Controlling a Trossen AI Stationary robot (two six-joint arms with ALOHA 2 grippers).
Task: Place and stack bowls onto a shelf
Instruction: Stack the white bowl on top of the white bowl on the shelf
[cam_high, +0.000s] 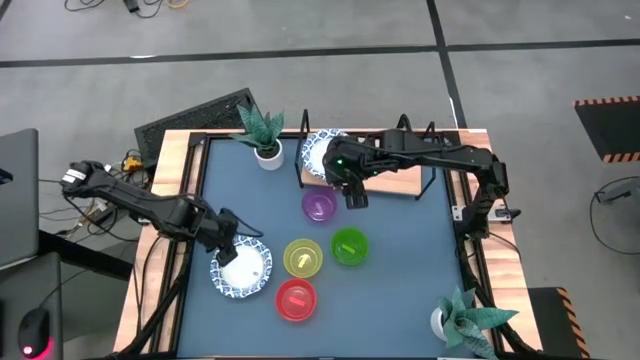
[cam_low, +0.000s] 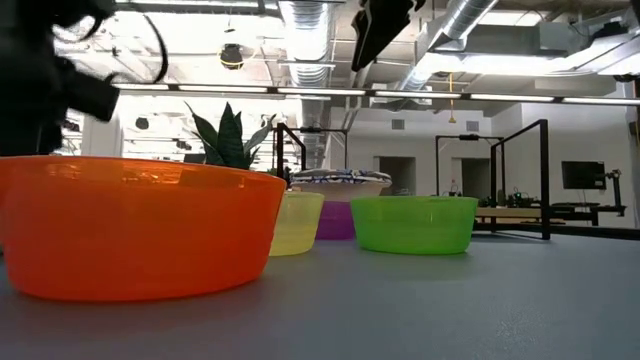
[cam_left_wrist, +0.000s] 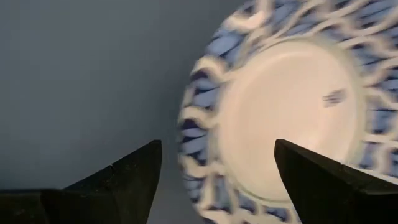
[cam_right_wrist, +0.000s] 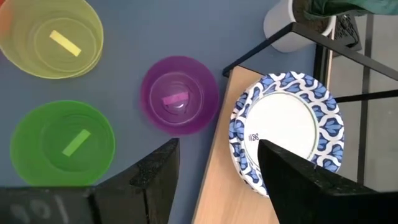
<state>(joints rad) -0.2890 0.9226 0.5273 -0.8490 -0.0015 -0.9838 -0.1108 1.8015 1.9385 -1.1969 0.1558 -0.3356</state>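
Near the counter's (cam_high: 400, 290) left front, the left gripper (cam_high: 232, 250) hovers wide open directly over a blue-rimmed bowl (cam_high: 245, 270), empty. Farther back, the right gripper (cam_high: 355, 195), half open and empty, hangs just right of the purple bowl (cam_high: 319, 207). Another blue-rimmed bowl (cam_right_wrist: 287, 127) sits on the shelf (cam_right_wrist: 217, 186) at the far side, just left of that gripper.

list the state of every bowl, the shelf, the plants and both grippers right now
blue-rimmed bowl on shelf: upright, on the board's end
shelf: one bowl on it
blue-rimmed bowl on table: upright, not held
purple bowl: upright, on table beside shelf
green bowl: upright, on table
yellow bowl: upright, on table
red bowl: upright, on table
two potted plants: upright
left gripper: open, above blue-rimmed bowl on table
right gripper: open, empty
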